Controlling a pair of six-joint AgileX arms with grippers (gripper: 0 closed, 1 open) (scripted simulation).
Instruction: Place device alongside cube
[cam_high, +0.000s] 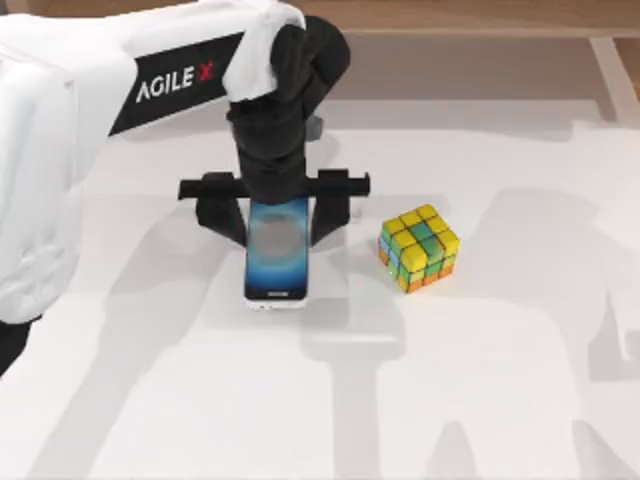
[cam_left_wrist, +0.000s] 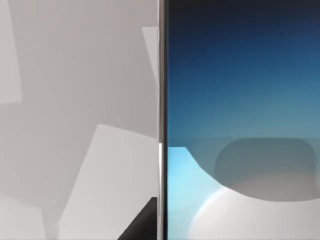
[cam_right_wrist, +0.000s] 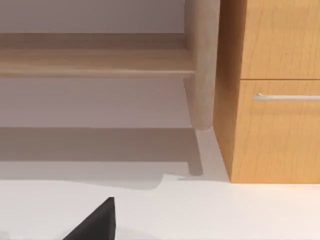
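White table (cam_high: 500, 400), bare apart from two task items near its middle. Left arm (cam_high: 60, 120) reaching in from the top view's left, its left gripper (cam_high: 277, 215) over the far end of the device (cam_high: 276, 255). Fingers (cam_high: 222, 212) standing on either side of the device's far end, close against its long edges; gripping or merely straddling: cannot tell from the top view. Left wrist view close on the device's dark-to-pale blue screen and white edge. Device lying lengthwise near table centre, apparently flat or just above the surface; lift not confirmable. Cube (cam_high: 419, 247) to the device's right, turned slightly askew, near but clearly apart, bare table between. Right arm parked off to the side, its wrist view facing wooden cabinet (cam_right_wrist: 270, 90) beyond the table; right gripper (cam_right_wrist: 95, 222) fingers: cannot tell.

Judgement: device placed roughly alongside the cube, task near its end; left to do: confirmed release and withdrawal.
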